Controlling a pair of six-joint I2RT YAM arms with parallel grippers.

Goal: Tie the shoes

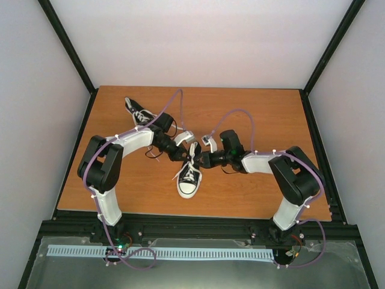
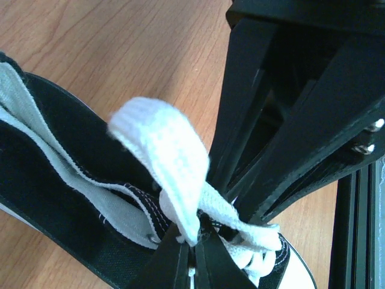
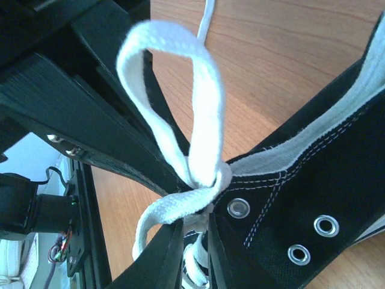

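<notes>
Orange-brown wood table (image 1: 240, 198), plain white walls (image 1: 198, 42), black frame posts (image 1: 66, 42).

arms bent inward, left tool pinched closed, right tool opening.

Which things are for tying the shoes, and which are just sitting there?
For the job:
- middle shoe, being tied
- its white lace, pulled up in loops
- left gripper and right gripper, the left pinching the lace, the right opening
- back shoe, untouched for now

Just there:
- wooden table
- purple cable on the arm
- black frame
</notes>
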